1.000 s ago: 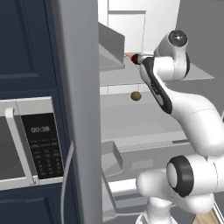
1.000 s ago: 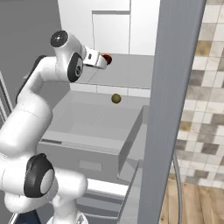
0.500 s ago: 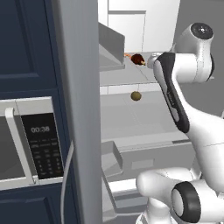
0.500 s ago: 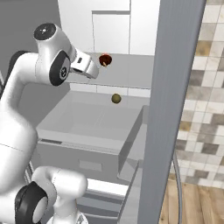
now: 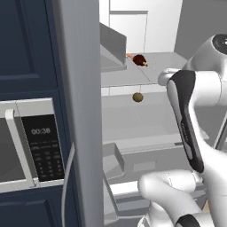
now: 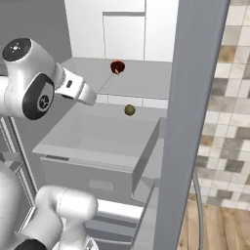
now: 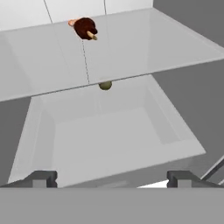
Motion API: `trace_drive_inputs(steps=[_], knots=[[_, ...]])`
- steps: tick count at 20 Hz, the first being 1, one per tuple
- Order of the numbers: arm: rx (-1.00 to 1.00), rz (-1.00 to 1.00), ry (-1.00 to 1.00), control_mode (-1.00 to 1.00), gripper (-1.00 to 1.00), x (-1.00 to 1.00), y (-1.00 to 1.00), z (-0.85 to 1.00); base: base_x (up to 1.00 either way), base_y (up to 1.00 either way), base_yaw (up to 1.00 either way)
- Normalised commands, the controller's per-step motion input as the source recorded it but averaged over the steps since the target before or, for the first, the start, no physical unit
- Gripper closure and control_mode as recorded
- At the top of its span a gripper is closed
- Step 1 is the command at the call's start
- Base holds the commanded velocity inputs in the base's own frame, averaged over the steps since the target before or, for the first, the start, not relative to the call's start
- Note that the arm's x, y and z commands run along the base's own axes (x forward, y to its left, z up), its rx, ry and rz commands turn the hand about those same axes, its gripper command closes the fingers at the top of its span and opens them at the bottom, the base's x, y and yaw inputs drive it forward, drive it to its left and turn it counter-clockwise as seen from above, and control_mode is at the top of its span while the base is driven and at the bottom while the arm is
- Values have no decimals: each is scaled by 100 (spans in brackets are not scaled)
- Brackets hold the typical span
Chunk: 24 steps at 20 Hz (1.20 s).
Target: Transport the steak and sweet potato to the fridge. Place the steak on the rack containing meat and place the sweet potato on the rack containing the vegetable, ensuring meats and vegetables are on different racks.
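The steak (image 5: 140, 60) (image 6: 117, 66) (image 7: 85, 27) lies on the upper shelf (image 7: 131, 48) of the open fridge (image 6: 122, 29), touching a small orange-pink piece of meat (image 7: 71, 22). One shelf lower sits the round olive-green vegetable (image 5: 138, 97) (image 6: 129, 110) (image 7: 105, 85). My gripper (image 7: 111, 179) is open and empty, held back from the shelves above the front of the pulled-out drawer (image 7: 109, 131). The sweet potato is out of view.
The fridge door (image 5: 80, 111) (image 6: 190, 122) stands open beside the arm. A microwave (image 5: 26, 146) is set in dark cabinets on the left. A tiled wall (image 6: 229, 97) and wooden floor lie to the right. The wide drawer juts out below the shelves.
The arm has drawn back from the upper shelf, and the hand is farther from the steak. The steak stays on the shelf; the vegetable has not moved.
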Motion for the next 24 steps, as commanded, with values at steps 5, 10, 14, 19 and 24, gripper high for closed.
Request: trace_drive_inputs(steps=[5,10,14,19,24], knots=[[-6,3,-10,-100,-100,-53,16,-34,0,0,0],[0,2,0,100,-100,-45,10,-4,-40,10,1],[0,0,0,100,-100,0,0,0,-100,35,5],[0,0,0,100,-100,0,0,0,-100,41,7],[0,0,0,100,-100,0,0,0,-100,27,0]])
